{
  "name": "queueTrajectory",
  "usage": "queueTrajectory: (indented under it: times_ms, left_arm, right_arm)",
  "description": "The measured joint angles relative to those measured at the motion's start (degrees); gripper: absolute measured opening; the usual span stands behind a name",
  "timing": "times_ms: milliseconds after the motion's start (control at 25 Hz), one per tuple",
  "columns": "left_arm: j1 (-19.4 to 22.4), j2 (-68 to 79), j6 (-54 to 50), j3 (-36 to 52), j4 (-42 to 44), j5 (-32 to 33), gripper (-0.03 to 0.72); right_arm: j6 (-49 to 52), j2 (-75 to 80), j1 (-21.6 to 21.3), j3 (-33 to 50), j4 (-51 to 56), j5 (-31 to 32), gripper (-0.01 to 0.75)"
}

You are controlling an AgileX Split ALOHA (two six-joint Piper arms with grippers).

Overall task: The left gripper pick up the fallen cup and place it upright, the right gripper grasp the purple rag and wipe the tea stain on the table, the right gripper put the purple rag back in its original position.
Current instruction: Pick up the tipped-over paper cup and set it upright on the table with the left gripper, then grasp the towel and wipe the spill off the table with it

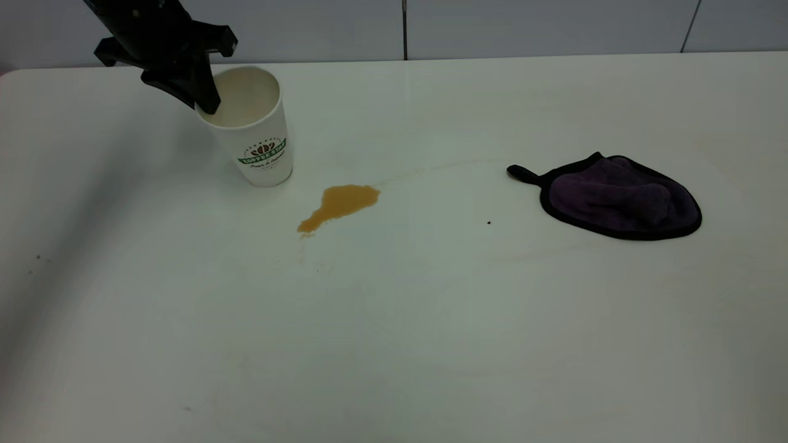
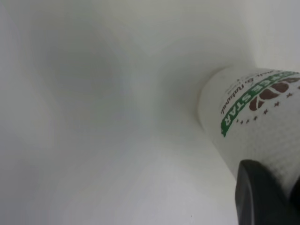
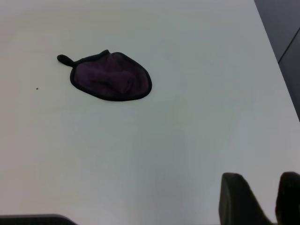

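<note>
The white paper cup [image 1: 255,144] with the green "COFFEE" logo stands mouth-up on the table [image 1: 431,320] at the back left, leaning slightly. My left gripper [image 1: 204,101] is shut on its rim, with one finger inside the mouth. The left wrist view shows the cup's side [image 2: 253,126] and one dark finger [image 2: 262,197] against it. A brown tea stain [image 1: 341,203] lies just right of the cup. The purple rag [image 1: 619,197] with black edging lies flat at the right, also in the right wrist view [image 3: 110,77]. My right gripper [image 3: 262,199] is open, empty and well away from the rag.
A tiny dark speck [image 1: 489,223] lies between the stain and the rag. The table's rear edge meets a grey wall [image 1: 492,27]. The table's right edge [image 3: 276,61] shows in the right wrist view.
</note>
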Motion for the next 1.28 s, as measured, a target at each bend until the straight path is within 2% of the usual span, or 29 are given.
queueTrajectory:
  times_ms: [160,280,360,480,560,680,880,1280]
  left_arm:
    - [0.0,0.2,-0.1,0.0,0.0,-1.1,0.170]
    - [0.0,0.1,-0.1,-0.1,0.0,-1.4,0.318]
    - [0.0,-0.5,-0.1,-0.1,0.0,-1.4,0.462]
    - [0.0,-3.0,-0.1,-0.1,0.1,-1.3,0.621]
    - [0.0,-5.6,0.2,-0.1,0.1,-1.0,0.655]
    - [0.0,-10.4,0.8,-0.1,0.1,-0.4,0.652]
    - [0.0,-19.3,1.0,-0.1,0.2,5.1,0.566]
    - [0.0,-35.4,1.1,-0.1,8.5,30.4,0.390]
  right_arm:
    - [0.0,0.0,0.0,0.0,0.0,0.0,0.239]
    - [0.0,0.0,0.0,0.0,0.0,0.0,0.239]
    - [0.0,0.0,0.0,0.0,0.0,0.0,0.239]
    - [0.0,0.0,0.0,0.0,0.0,0.0,0.239]
    - [0.0,0.0,0.0,0.0,0.0,0.0,0.239]
    - [0.0,0.0,0.0,0.0,0.0,0.0,0.239]
    - [0.0,0.0,0.0,0.0,0.0,0.0,0.239]
    - [0.0,0.0,0.0,0.0,0.0,0.0,0.239]
